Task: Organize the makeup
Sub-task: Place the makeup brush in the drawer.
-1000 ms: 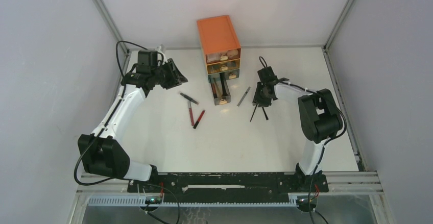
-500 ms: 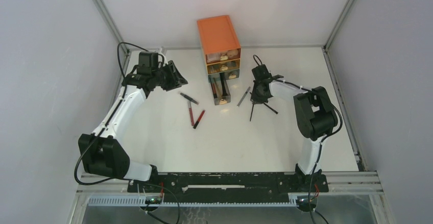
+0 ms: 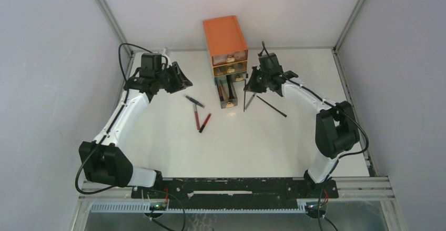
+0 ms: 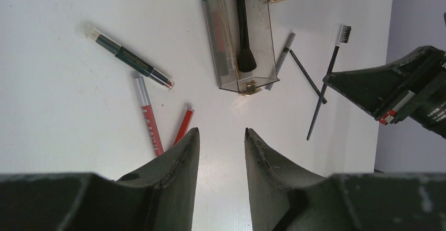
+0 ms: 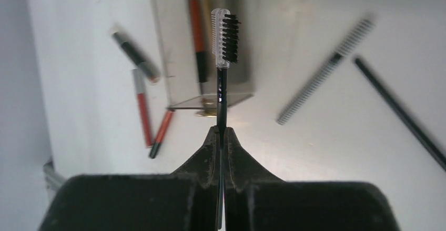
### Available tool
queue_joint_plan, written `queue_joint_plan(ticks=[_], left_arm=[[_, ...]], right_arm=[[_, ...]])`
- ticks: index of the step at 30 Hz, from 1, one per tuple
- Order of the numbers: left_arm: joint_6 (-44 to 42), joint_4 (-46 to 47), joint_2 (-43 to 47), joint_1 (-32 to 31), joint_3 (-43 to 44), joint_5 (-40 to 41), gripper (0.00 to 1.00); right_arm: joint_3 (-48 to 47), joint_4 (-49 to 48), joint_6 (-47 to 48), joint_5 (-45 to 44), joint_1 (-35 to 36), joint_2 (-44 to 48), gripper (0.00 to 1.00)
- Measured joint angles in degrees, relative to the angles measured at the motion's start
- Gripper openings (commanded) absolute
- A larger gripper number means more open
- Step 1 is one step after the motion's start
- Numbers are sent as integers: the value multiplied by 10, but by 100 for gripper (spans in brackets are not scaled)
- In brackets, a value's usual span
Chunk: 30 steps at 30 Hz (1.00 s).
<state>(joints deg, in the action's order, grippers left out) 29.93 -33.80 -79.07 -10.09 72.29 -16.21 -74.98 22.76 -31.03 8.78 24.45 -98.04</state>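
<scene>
My right gripper (image 5: 221,132) is shut on a thin black brush (image 5: 221,91) with a bristle-and-comb head. It holds the brush above the table, just right of the open clear bottom drawer (image 3: 227,94) of the orange chest (image 3: 225,35). The brush also shows in the top view (image 3: 245,103). A black brush (image 4: 243,31) lies in that drawer. My left gripper (image 4: 221,132) is open and empty, left of the chest. A dark pencil (image 3: 194,101) and two red pencils (image 3: 196,118) (image 3: 205,122) lie left of the drawer. A grey wand (image 4: 281,62) and a thin black stick (image 3: 272,106) lie to its right.
The chest stands against the back wall, its upper two drawers shut with small items showing inside. Grey walls close in the table on both sides.
My right gripper has lifted one black brush off the table and carried it left toward the open drawer. The other black stick stays on the table. The left arm has barely moved.
</scene>
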Motion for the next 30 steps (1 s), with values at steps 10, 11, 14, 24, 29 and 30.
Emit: queue_joint_plan(ticks=[10,11,14,24,29,30], left_arm=[[-2,-3,4,1,0,10,42],[-2,-3,4,1,0,11,42],[-4,-5,5,1,0,11,42],[-5,-11,6,3,0,11,42],[-5,-11,8,4,0,12,42],[-5,-11,9,4,0,12,42]], right_arm=[[-140,4,-22,109,34,-118,0],[-141,4,-26,113,35,-123,0],[-141,11,-34,120,37,-137,0],[-179,25,-50,112,38,-194,0],[-214,33,-57,104,38,-227,17],[-216,36,-59,103,38,-229,27]])
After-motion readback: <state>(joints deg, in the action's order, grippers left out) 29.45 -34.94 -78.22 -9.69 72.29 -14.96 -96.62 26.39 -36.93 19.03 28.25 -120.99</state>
